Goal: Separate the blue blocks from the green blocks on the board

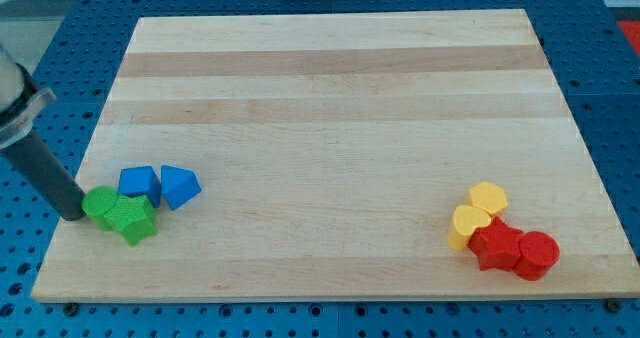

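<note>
Wooden and pale, the bench (330,88) carries two clusters of blocks, one near each lower corner. At the bench's left edge, close to its lower-left corner, the dark rod slants down from the view's left, and my tip (73,214) rests at that edge, touching or nearly touching the left side of the round green block (99,206). The arm ends in this rod alone, so there is no hand to report as released or clenched. Directly right of the round green block, and pressed against it, lies the green star-shaped block (133,220). The blue cube-like block (139,183) sits just above the green pair, in contact with it. The blue wedge-shaped block (179,186) lies beside the cube's right side. Well apart, near the lower-right corner, two yellow blocks (478,213) stand together, one above the other. Two red blocks (515,249) adjoin them on the lower right, the rightmost one cylindrical.
</note>
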You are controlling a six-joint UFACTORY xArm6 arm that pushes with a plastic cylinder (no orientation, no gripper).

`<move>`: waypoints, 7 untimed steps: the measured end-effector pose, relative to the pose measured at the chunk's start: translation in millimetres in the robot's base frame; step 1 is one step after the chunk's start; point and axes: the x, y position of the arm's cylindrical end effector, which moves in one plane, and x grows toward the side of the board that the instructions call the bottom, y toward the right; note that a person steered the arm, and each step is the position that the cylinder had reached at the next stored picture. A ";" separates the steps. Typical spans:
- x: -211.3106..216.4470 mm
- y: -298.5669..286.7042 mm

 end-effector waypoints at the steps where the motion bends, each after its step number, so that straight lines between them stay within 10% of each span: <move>1: -0.4 29.3; 7: -39.3 56.7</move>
